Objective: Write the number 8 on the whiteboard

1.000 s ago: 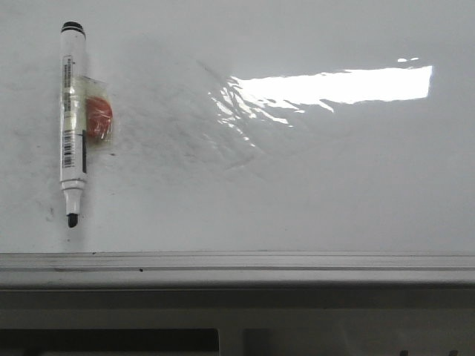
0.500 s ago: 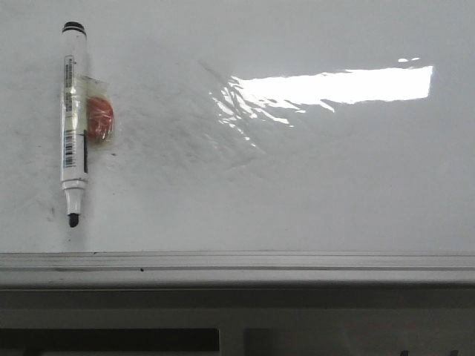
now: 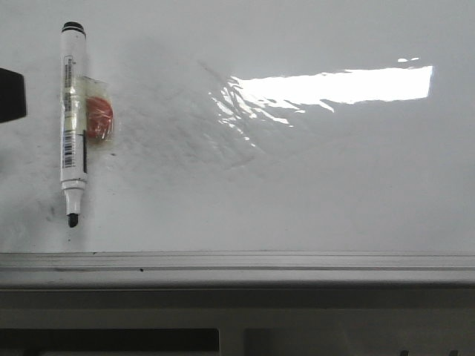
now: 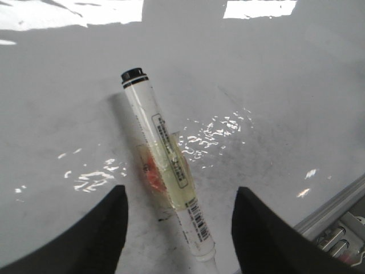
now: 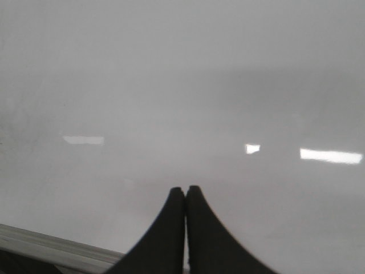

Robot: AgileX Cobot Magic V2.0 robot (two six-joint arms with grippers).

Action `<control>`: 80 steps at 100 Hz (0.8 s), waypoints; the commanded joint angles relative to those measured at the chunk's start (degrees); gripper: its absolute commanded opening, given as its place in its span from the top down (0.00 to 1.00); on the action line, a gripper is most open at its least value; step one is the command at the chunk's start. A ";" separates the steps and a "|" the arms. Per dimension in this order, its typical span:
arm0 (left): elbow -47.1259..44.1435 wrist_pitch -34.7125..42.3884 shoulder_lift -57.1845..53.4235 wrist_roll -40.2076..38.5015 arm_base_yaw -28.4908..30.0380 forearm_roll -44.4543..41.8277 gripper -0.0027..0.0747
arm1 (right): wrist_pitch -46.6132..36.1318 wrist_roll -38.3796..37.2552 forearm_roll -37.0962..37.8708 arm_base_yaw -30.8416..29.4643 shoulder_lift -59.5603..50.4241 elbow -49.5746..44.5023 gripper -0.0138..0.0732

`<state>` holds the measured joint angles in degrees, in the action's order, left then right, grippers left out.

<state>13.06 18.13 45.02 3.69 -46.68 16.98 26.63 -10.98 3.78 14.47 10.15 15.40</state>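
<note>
A glossy, faintly smeared whiteboard (image 3: 297, 185) is shown unmarked, with a taped marker (image 3: 73, 122) near its left edge. The left gripper (image 4: 178, 220) is spread over it; the right gripper (image 5: 185, 197) is clenched, empty.

Uncapped marker (image 3: 73, 119) flat on blank whiteboard (image 3: 297, 193), left side.

left claw (image 3: 9, 94) mostly beyond frame edge; marker (image 4: 168, 165) tip visible

I see the whiteboard (image 3: 297, 185) lying flat, glossy white, faint grey smears, bright glare, grey frame along its near edge.
</note>
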 commanded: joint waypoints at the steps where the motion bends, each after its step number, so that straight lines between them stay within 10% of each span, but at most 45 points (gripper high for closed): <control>1: 2.79 7.87 4.39 -0.60 -1.64 1.97 0.49 | -4.46 0.58 0.30 0.09 1.16 2.15 0.91; 50: 5.71 7.89 15.00 -0.60 -3.80 7.78 0.51 | -4.46 0.58 0.30 0.09 1.16 2.15 0.91; 80: 5.71 6.61 17.31 -0.60 -3.80 8.64 0.99 | -1.53 0.66 0.17 2.55 2.89 2.38 0.91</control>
<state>17.27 22.50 62.30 3.69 -50.31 24.52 29.27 -10.88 3.78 15.49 10.85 15.40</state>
